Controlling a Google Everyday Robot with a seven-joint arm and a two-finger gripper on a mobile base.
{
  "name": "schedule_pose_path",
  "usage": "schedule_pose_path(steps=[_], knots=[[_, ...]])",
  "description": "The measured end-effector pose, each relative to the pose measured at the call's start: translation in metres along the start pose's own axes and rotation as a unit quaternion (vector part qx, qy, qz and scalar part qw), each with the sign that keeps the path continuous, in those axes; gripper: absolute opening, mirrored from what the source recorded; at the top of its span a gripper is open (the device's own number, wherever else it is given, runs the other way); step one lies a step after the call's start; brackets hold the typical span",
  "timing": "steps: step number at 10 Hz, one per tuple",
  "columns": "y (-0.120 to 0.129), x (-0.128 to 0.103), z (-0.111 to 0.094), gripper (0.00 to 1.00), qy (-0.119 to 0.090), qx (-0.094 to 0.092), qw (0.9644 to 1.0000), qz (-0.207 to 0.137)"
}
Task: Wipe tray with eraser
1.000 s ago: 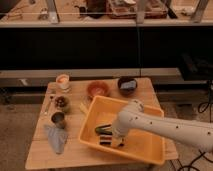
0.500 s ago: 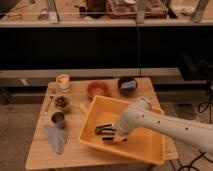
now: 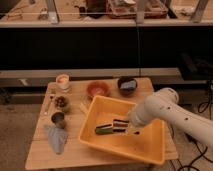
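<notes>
End effector (image 3: 131, 129), now clenched, touches small dark striped eraser (image 3: 120, 125) over yellow-orange rectangular plastic tray (image 3: 147, 145); arm (image 3: 165, 107) has swung rightward; tray's right floor lies open.

**Desk:** What does the tray (image 3: 148, 144) look like from your end?

**Operator:** Smooth yellow-orange plastic with a faint sheen. It sits on a table (image 3: 80, 152) of pale, matt wood.

**Desk:** And the arm?

**Operator:** I see a glossy white shell on the arm (image 3: 170, 112). My gripper (image 3: 132, 131) is up over the tray, just beside the dark, matt eraser (image 3: 120, 125). The grey rag (image 3: 56, 139) looks like soft cloth.
</notes>
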Motion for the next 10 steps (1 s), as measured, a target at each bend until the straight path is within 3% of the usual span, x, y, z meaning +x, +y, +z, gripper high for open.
schedule_pose_path(steps=[3,6,8,10], knots=[[-0.002,0.004,0.012,0.11,0.005,-0.005,1.0,0.005],[0.0,0.011,0.061,0.11,0.029,-0.026,0.9992,0.005],[-0.013,0.022,0.08,0.11,0.045,-0.023,0.9986,0.018],[-0.027,0.032,0.08,0.11,0.058,-0.011,0.9978,0.029]])
